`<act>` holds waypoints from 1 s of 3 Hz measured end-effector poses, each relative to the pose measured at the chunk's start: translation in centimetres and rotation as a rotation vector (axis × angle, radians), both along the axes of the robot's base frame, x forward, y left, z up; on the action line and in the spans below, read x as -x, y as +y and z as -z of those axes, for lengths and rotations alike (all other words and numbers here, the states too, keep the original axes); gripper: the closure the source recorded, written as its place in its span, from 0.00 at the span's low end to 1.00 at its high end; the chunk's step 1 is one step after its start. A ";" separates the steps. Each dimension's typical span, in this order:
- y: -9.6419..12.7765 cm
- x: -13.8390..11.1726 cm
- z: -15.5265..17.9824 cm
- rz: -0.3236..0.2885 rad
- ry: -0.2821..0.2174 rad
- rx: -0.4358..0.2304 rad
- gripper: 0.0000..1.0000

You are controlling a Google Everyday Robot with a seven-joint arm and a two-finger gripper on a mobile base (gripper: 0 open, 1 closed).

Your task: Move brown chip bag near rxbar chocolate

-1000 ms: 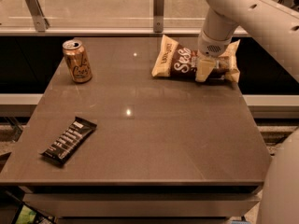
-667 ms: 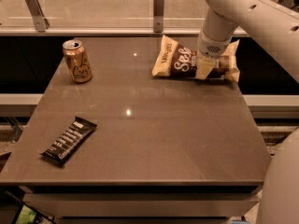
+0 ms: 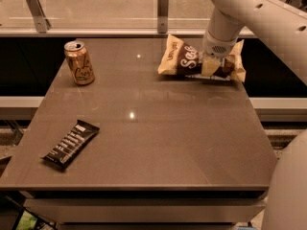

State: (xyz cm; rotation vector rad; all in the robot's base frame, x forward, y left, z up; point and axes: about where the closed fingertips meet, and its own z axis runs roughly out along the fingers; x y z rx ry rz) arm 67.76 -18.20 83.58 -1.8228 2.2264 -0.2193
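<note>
The brown chip bag [image 3: 184, 61], dark brown with white lettering and cream-yellow ends, is at the far right of the table. My gripper [image 3: 211, 67] comes down on its right half and is shut on it. One cream finger [image 3: 209, 68] shows in front of the bag; the other is hidden behind it. The bag looks slightly raised, with a shadow under it. The rxbar chocolate [image 3: 71, 143], a slim black bar with white text, lies flat near the front left corner, far from the bag.
A gold soda can [image 3: 80, 63] stands upright at the far left of the brown table [image 3: 158, 143]. A glass barrier with metal posts [image 3: 163, 8] runs behind the table. My arm [image 3: 259, 18] reaches in from the upper right.
The gripper has stayed in place and squeezed shut on the bag; the bag seems to lift a little off the table. The can and bar have not moved.
</note>
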 end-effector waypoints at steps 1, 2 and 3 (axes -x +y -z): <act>0.0 0.0 -0.1 -0.003 0.001 -0.002 1.00; 0.0 0.0 -0.1 -0.003 0.001 -0.002 1.00; 0.0 0.0 -0.1 -0.003 0.001 -0.002 1.00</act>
